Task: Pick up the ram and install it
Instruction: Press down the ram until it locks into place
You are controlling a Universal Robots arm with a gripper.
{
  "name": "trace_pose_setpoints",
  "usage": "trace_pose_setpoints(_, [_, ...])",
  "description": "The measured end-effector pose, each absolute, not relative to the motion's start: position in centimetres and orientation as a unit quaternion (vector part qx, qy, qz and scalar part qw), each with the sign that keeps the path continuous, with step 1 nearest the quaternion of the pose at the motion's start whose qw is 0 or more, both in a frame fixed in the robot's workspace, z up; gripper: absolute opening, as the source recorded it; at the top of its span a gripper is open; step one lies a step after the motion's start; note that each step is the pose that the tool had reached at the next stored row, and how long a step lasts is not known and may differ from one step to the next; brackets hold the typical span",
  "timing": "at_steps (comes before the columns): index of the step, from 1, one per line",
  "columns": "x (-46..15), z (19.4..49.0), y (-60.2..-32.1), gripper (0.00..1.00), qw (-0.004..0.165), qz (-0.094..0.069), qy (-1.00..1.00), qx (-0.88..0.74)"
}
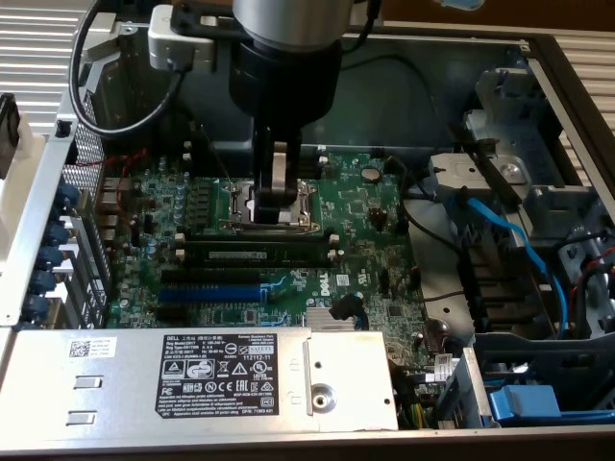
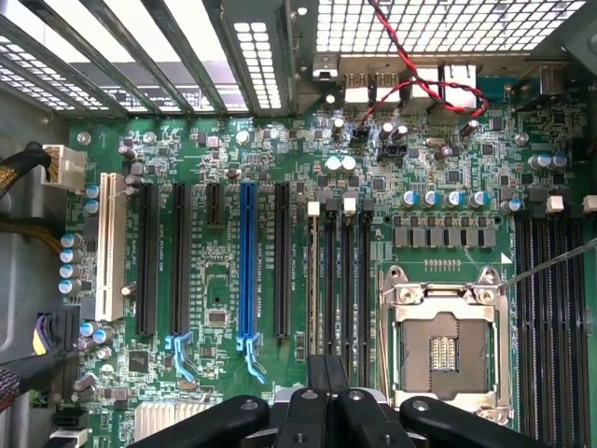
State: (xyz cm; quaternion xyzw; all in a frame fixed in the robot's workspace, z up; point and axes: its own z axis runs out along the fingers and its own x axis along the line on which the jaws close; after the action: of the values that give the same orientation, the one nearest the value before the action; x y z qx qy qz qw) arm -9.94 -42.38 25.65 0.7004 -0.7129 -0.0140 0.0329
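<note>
The ram (image 1: 252,255), a dark-green stick with a pale label strip, stands in one of the black memory slots on the motherboard, between white end clips. In the wrist view the ram (image 2: 312,280) shows edge-on as a thin pale line in the slot nearest the blue expansion slot (image 2: 247,261). My gripper (image 1: 277,197) hangs just above the board, over the CPU socket (image 1: 231,204) and a little behind the ram. Its dark fingers (image 2: 317,383) are pressed together, shut with nothing between them.
The CPU socket (image 2: 446,350) lies bare beside more black slots (image 2: 550,299). A silver power supply (image 1: 192,375) fills the case's front. A blue cable (image 1: 509,240) and drive bays sit at the exterior view's right. Red and black wires (image 2: 420,84) loop near the rear ports.
</note>
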Motion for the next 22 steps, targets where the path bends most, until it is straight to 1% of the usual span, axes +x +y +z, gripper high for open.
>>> trace_pose_setpoints(22, [-11.3, 25.1, -42.4, 0.10, 0.033, -0.014, -0.713, 0.700])
